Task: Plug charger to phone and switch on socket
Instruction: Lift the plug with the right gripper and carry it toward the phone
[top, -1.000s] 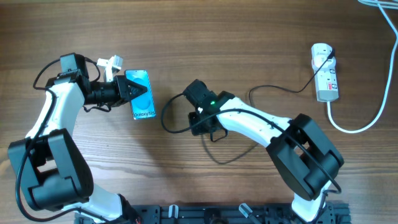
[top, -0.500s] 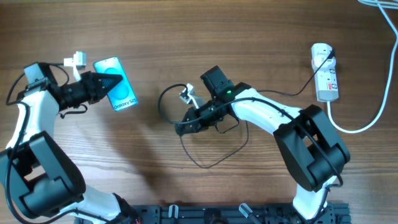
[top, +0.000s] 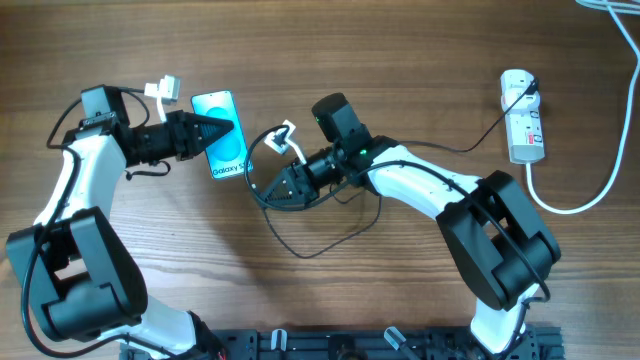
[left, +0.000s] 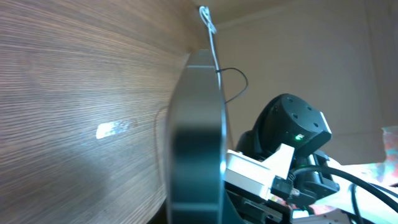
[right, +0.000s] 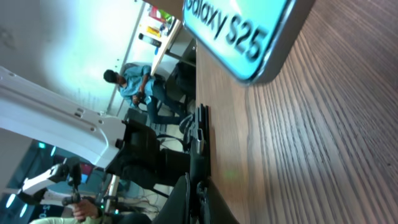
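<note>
Two-handed, working the plug-in step left of the middle of the surface (top: 400, 50): pinching the phone (top: 228, 158) by its edge with the left hand (top: 218, 130), apparently pinching the charger (top: 322, 250) in the right hand (top: 272, 193) just beside. Next, needing tip-to-port alignment; leaving the socket (top: 524, 125) near the right edge for later.
</note>
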